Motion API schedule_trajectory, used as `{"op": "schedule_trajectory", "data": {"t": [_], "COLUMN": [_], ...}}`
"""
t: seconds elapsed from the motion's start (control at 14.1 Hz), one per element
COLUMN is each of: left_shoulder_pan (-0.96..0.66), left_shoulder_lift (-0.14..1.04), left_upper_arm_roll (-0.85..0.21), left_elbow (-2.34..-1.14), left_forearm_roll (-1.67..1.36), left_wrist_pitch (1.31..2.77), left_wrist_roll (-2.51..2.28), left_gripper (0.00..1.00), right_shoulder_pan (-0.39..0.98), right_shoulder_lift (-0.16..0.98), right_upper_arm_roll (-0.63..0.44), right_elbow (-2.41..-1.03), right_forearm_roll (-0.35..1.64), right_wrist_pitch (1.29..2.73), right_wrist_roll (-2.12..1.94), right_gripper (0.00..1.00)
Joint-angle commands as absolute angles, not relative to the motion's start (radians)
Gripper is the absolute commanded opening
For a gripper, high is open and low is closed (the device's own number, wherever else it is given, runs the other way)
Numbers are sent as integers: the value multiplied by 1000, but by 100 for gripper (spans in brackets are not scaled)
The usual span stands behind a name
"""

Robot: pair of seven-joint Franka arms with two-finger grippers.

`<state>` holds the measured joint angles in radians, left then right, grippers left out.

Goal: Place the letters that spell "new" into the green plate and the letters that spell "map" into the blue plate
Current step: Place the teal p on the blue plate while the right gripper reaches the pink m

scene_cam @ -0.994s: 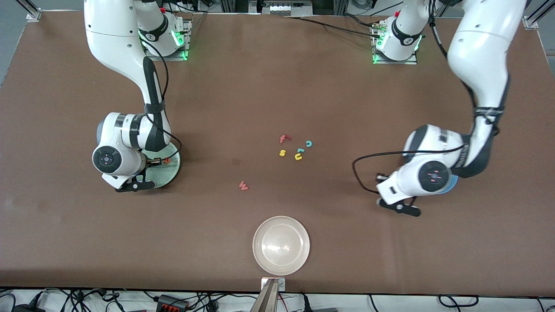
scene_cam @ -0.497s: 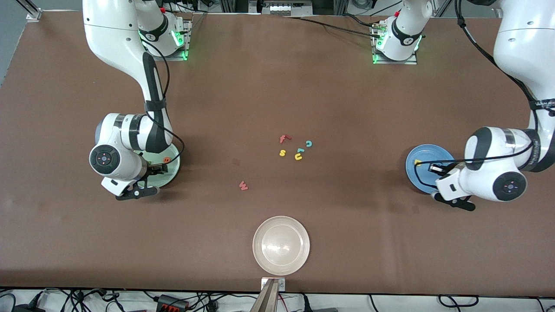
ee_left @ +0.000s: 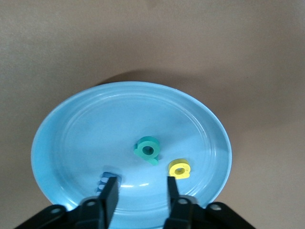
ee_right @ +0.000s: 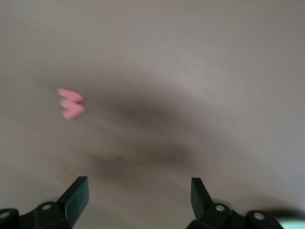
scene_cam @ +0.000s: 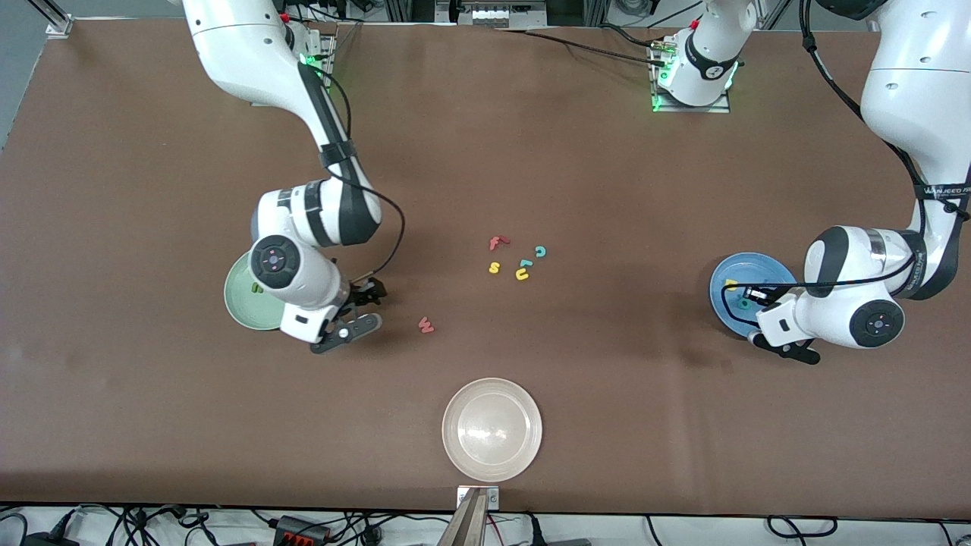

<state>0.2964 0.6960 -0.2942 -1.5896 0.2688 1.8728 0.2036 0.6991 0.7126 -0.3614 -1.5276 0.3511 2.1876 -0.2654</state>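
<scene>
Since a moment ago the right gripper has swung off the green plate toward the table's middle and now hangs over bare table between that plate and the red w, jaws spread wide and empty. Its arm covers much of the plate; only a dark green letter shows there, and the orange e seen earlier is hidden. In the right wrist view the w is a pink smear ahead of the fingers.

Over at the blue plate, the left gripper hovers low, jaws partly apart with nothing between them. The teal p and yellow a lie inside, with the blue m half hidden by a finger.

Red f, yellow s, teal c and yellow u stay clustered mid-table; the beige plate sits nearest the camera
</scene>
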Motion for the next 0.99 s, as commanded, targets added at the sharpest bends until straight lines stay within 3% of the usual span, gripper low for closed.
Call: {"op": "schedule_trajectory", "data": {"t": [0.0, 0.35, 0.71, 0.92], "left_shoulder_pan": [302, 301, 304, 305], "left_shoulder_lift": [667, 551, 476, 358], "left_upper_arm_roll": [-313, -353, -383, -382], "left_elbow": [-1585, -1566, -1378, -1362], "left_forearm_roll": [296, 287, 281, 221], "left_wrist_pitch": [1864, 1838, 1556, 1468], "left_wrist_roll": [207, 195, 206, 206], "left_gripper": [100, 100, 100, 100], "right_shoulder_pan": [689, 738, 779, 787], "right_shoulder_lift": [787, 856, 906, 919], "right_upper_arm_roll": [-319, -307, -304, -304], "right_elbow": [-1416, -1397, -1397, -1397], "right_forearm_roll": [373, 373, 373, 371], "right_wrist_pitch": [2203, 2330, 2399, 2428], "right_wrist_roll": [-288, -290, -276, -262], "right_gripper": [80, 77, 73, 70]}}
